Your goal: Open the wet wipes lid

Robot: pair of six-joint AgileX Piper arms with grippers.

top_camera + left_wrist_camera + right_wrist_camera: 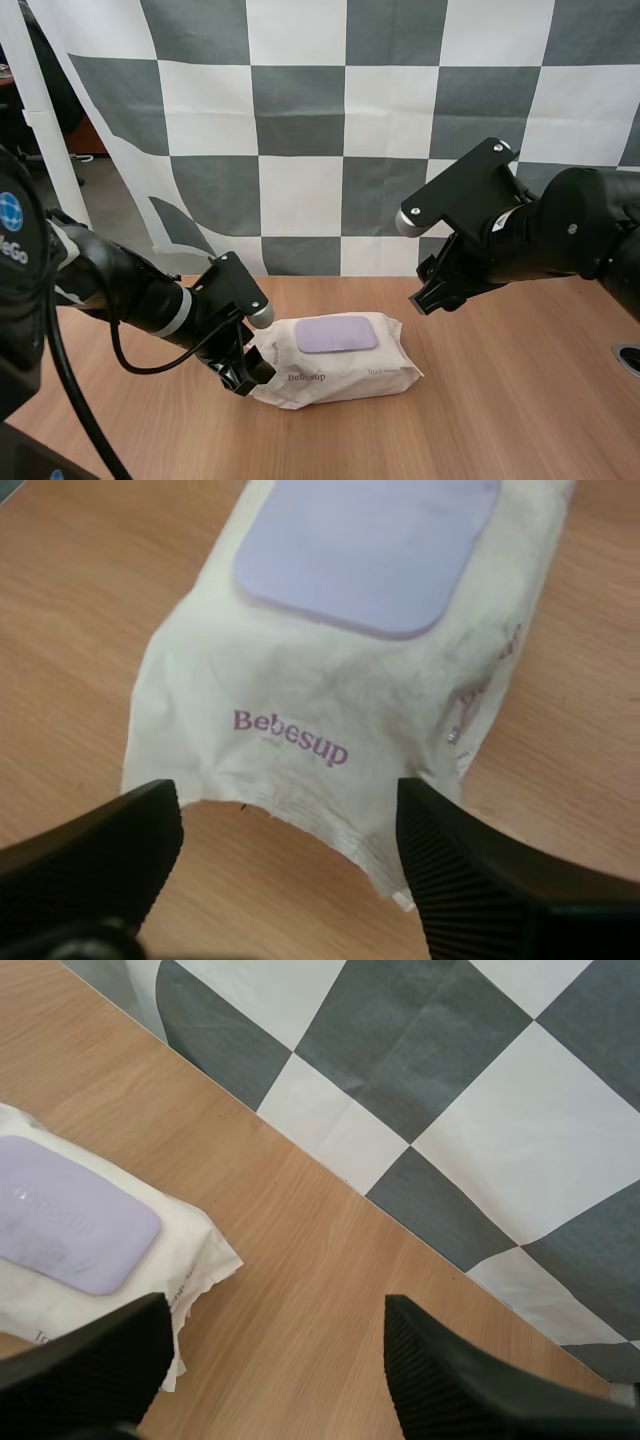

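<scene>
Nearest in the high view, the left gripper [243,372] sits low against the left end of the wet wipes pack [345,372]. The pack lies flat on the tabletop [520,400], long axis left to right, its lilac lid [337,334] closed and facing up. The right gripper [428,292] hangs above the wood, apart from the pack.

The left wrist view adds that the left gripper is open, straddling the pack's crimped end by the "Bebesup" print [290,737].

The right wrist view shows the right gripper open too, over bare tabletop beside the pack's far end.
</scene>
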